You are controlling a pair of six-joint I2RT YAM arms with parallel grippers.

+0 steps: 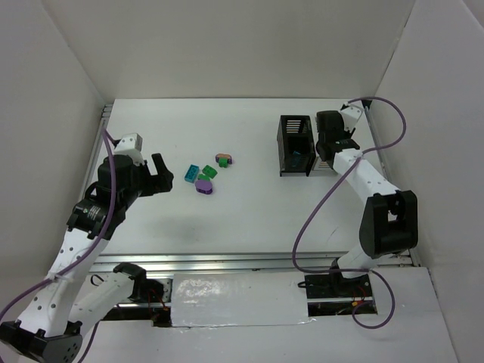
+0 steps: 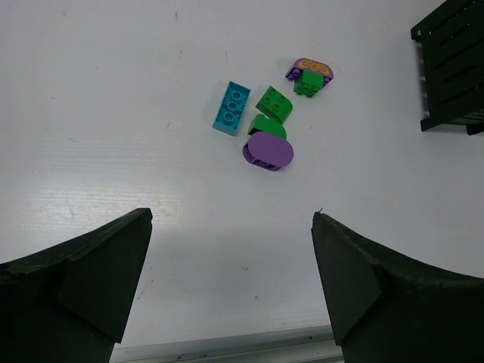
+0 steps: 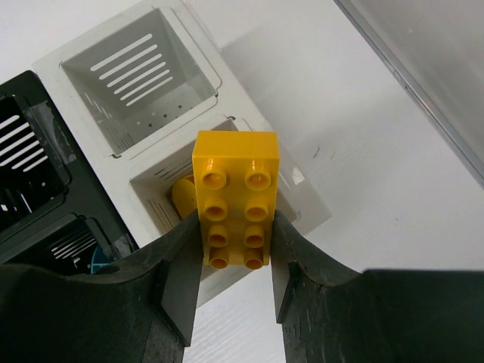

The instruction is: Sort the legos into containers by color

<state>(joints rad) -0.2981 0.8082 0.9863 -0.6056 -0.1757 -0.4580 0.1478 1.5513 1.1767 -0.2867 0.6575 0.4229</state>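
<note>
Holding a yellow brick (image 3: 235, 181) in the right gripper (image 3: 236, 234), fingers closed on its two long sides, just over the nearer white bin (image 3: 310, 204) with another yellow piece (image 3: 183, 198) inside. Left gripper (image 2: 231, 218) spread wide with nothing between the fingers, above the table (image 2: 113, 113). Ahead of it, lying close together: a teal brick (image 2: 231, 107), a green brick (image 2: 274, 103) and a purple brick (image 2: 268, 150), well apart from the black bins (image 2: 454, 68).

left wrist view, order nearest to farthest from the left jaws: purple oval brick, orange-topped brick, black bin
1. purple oval brick, centre
2. orange-topped brick, beyond it, rightward
3. black bin, top right corner
</note>
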